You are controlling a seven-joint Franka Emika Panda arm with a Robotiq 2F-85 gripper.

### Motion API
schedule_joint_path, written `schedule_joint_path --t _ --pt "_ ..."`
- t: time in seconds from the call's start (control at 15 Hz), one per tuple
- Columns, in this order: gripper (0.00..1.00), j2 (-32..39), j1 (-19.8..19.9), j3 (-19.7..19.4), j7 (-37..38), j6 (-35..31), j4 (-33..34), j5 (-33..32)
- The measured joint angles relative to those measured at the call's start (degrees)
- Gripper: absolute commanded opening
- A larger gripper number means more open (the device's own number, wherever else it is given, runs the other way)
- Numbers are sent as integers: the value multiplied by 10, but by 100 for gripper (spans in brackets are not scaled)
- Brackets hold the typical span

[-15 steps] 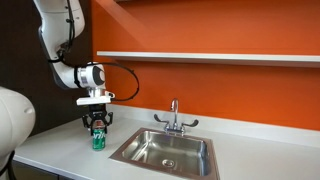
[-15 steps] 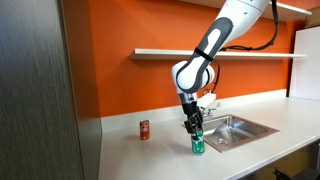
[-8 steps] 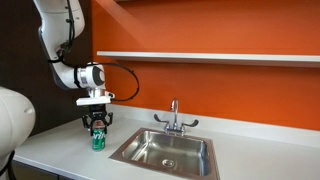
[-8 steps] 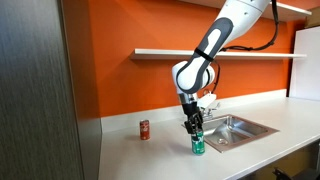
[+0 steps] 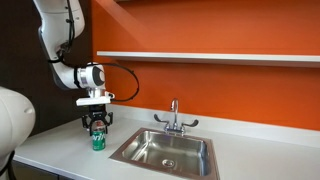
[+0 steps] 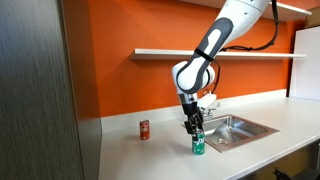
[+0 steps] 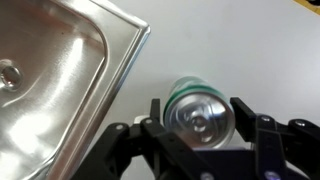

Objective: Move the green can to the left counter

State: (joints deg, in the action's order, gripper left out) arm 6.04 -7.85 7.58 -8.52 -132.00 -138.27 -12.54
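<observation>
Only the jaws are shifting, opening slightly, since a second ago: arm and can are sitting exactly where they were. Closest in the wrist view, the gripper is straddling the green can, one finger on each side of its upper wall, jaws open to about the can's width. Whether the pads are actually pressing or just flanking it, I cannot tell.

The can is standing upright on the left counter, just beside the rim of the steel sink, as both exterior views are showing.

It is probably going to handle as light, with a thin, smooth metal wall that could dent under a hard squeeze and slip under a weak one. A moderate grip across the body just below the silvery rim looks safest.

Farther off, the small red can is standing well apart, toward the orange wall.
</observation>
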Motion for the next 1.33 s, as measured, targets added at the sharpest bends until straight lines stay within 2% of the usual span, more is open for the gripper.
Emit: schedule_joint_path --t 0.67,1.33 --pt "100 -4 0 0 0 0 -2 0" --pt "100 -54 -7 2 0 1 -2 0"
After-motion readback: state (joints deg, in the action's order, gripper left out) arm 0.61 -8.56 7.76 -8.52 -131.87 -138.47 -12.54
